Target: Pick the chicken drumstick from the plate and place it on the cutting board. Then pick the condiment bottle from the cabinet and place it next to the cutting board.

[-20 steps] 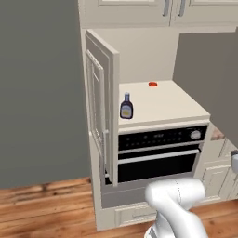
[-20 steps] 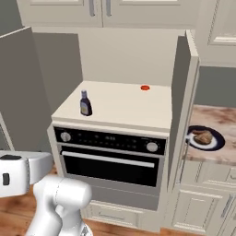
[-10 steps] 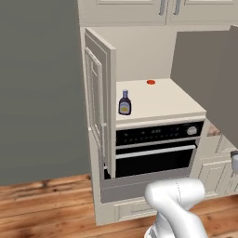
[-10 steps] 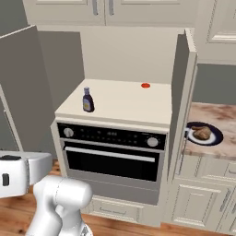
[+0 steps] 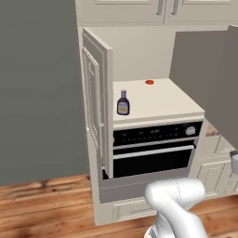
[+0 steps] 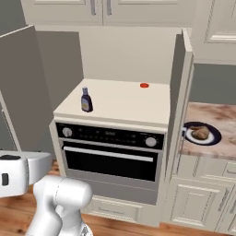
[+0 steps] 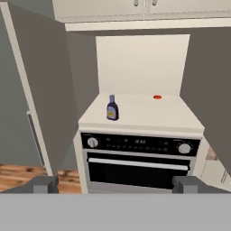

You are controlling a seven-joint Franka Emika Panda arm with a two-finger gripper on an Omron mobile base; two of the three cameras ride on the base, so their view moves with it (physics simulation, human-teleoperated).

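Facing the open cabinet (image 7: 142,63) head-on, the end effector (image 7: 115,184) hangs low and well back from it, its two dark fingertips (image 7: 45,184) spread as wide as they go with nothing between them. Straight ahead and above the end effector, the condiment bottle (image 7: 112,108) stands upright on the cream shelf (image 7: 149,113) over the built-in oven (image 7: 140,162), toward the shelf's front left corner. A small red disc (image 7: 157,97) lies farther back on the same shelf, to the right of the bottle and well apart from it. The cabinet's doors stand swung out on both sides, the left door (image 7: 27,90) carrying a grey bar handle (image 7: 35,140).

Off to the end effector's right, past the right-hand door (image 6: 180,92), the plate (image 6: 202,134) rests on the marbled tabletop (image 6: 216,124) with the chicken drumstick (image 6: 200,133) lying on its centre. Closed cream cabinets with paired handles (image 6: 100,7) run above the opening, and wood flooring (image 5: 42,204) lies below.
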